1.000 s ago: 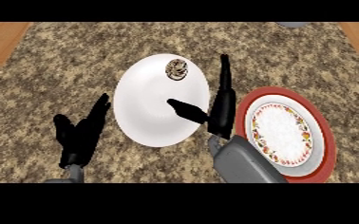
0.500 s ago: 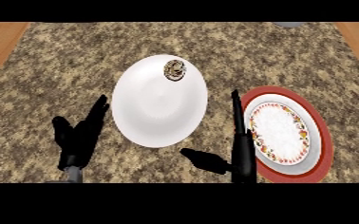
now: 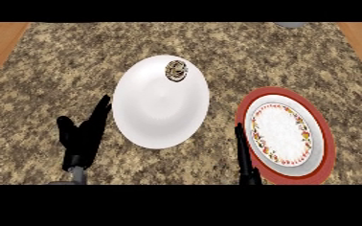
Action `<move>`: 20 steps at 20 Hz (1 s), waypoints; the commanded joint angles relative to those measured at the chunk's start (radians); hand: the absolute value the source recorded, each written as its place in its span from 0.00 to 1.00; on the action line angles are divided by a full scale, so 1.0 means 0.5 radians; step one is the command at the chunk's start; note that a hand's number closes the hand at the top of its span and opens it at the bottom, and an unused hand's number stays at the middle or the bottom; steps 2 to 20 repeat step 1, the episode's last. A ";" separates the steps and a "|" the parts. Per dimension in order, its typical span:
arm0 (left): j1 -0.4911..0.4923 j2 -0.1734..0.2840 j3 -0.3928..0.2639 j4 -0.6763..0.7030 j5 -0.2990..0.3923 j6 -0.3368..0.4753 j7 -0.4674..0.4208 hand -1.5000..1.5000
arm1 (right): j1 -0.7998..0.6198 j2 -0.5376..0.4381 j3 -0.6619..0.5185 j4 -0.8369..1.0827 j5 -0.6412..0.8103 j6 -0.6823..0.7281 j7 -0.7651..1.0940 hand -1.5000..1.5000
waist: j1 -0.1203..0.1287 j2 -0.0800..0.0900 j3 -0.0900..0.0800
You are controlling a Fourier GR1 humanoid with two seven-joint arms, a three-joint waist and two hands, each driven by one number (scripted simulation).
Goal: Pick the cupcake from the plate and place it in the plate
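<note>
Granite worktop (image 3: 63, 76), cupcake (image 3: 176, 71) sits at the white plate's (image 3: 159, 110) upper edge, red plate (image 3: 320, 167) lower right; left hand (image 3: 83, 136) rests fingers straight, right hand (image 3: 245, 158) straight too, holding nothing.

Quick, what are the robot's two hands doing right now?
Left hand: open, holding nothing, resting left of the white plate.
Right hand: open, fingers straight, holding nothing.
</note>
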 commanded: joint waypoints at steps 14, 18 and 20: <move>0.024 0.015 0.021 0.044 0.041 -0.056 0.070 0.50 | 0.209 -0.076 0.060 -0.121 0.031 -0.010 -0.073 0.00 | 0.000 0.013 -0.014; 0.024 0.015 0.021 0.044 0.041 -0.056 0.070 0.50 | 0.209 -0.076 0.060 -0.121 0.031 -0.010 -0.073 0.00 | 0.000 0.013 -0.014; 0.024 0.015 0.021 0.044 0.041 -0.056 0.070 0.50 | 0.209 -0.076 0.060 -0.121 0.031 -0.010 -0.073 0.00 | 0.000 0.013 -0.014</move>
